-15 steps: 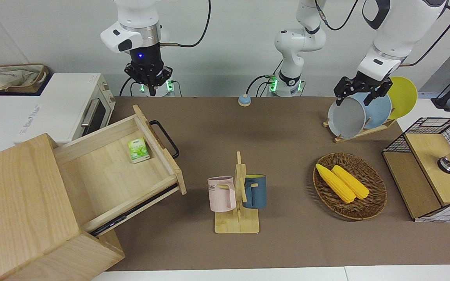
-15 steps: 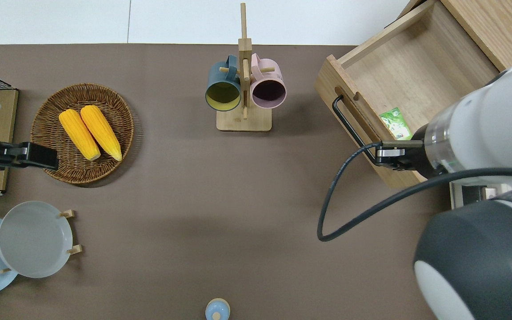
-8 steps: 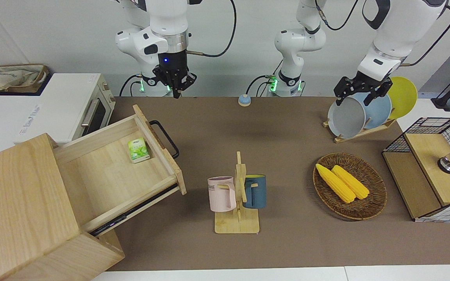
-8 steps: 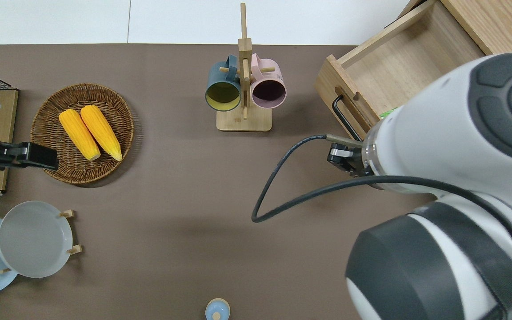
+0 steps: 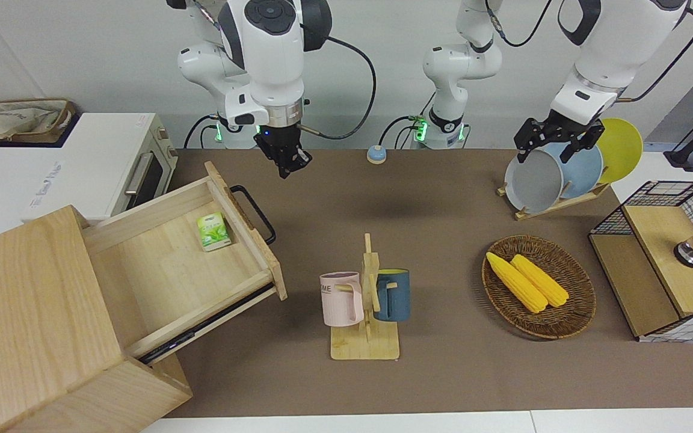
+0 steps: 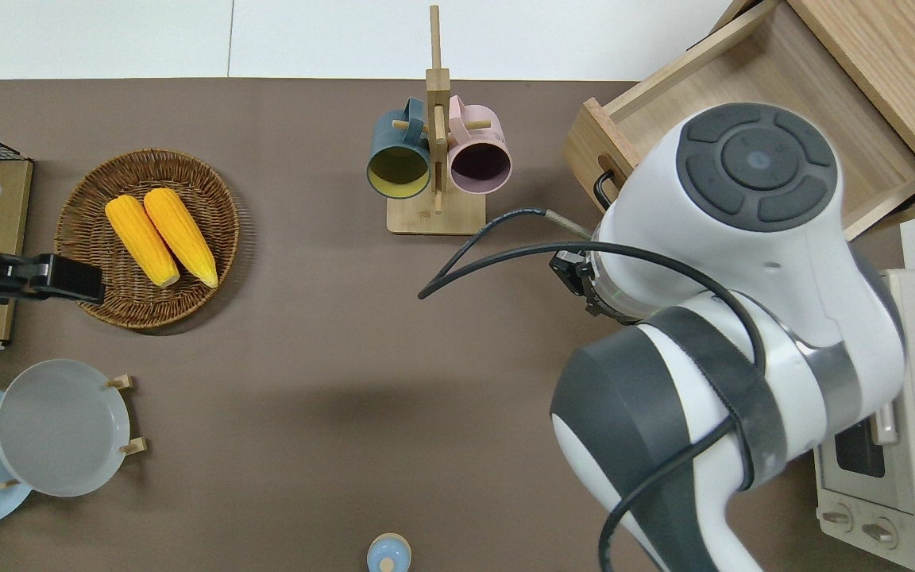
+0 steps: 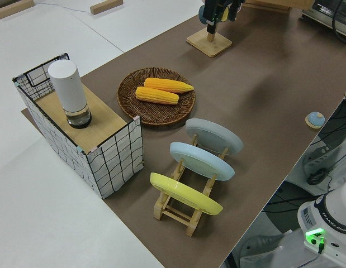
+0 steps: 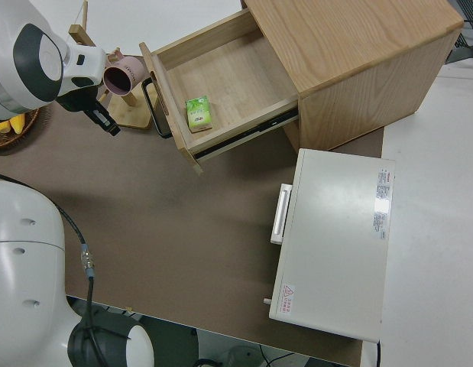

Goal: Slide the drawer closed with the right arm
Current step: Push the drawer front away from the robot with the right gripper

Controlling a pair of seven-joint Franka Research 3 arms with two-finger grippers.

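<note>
The drawer [image 5: 202,270] of pale wood stands pulled out of its cabinet [image 5: 33,313], its black bar handle [image 5: 254,211] facing the table's middle. A green packet [image 5: 213,231] lies inside it. The drawer [image 8: 228,76] and handle [image 8: 153,107] also show in the right side view. My right gripper [image 5: 289,165], with a blue wrist light, hangs in the air over the brown mat just off the handle, touching nothing. It is shut and empty, and also shows in the right side view [image 8: 110,126]. In the overhead view the arm hides part of it. My left gripper [image 5: 544,155] is parked and open.
A mug rack [image 5: 366,300] with a pink and a blue mug stands mid-table, close to the drawer's front. A toaster oven [image 5: 94,162] sits beside the cabinet. A corn basket [image 5: 539,285], plate rack [image 5: 557,174], wire-mesh box [image 5: 665,258] and small blue bell [image 5: 376,154] are also there.
My right arm has swung from over the drawer's near corner toward the table's middle and come lower, level with the handle side. The drawer and left arm have not moved.
</note>
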